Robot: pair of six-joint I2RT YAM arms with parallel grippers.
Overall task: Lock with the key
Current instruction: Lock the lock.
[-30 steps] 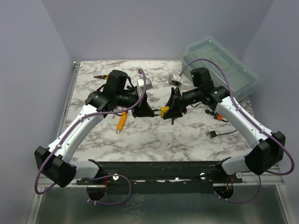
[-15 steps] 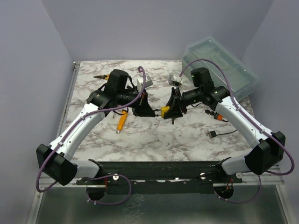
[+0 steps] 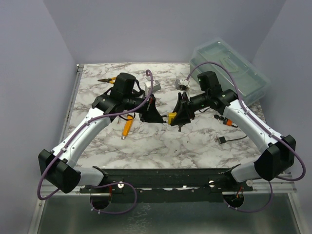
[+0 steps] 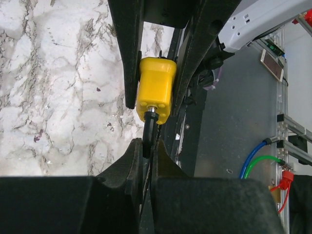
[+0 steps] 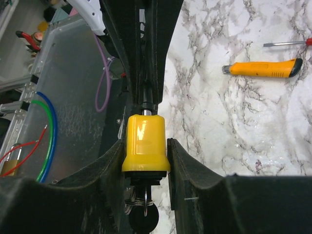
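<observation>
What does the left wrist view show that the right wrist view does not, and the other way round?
Only left wrist: the end face of the padlock, where a black stem enters it, and the left gripper shut on that stem. Only right wrist: an orange knife and a screwdriver on the marble, and a key ring at the padlock's other end. Both: the yellow padlock clamped by the right gripper, and blue and green cables.

light: bright, even | shadows: soft | near gripper (image 4: 146, 161) fingers blurred
</observation>
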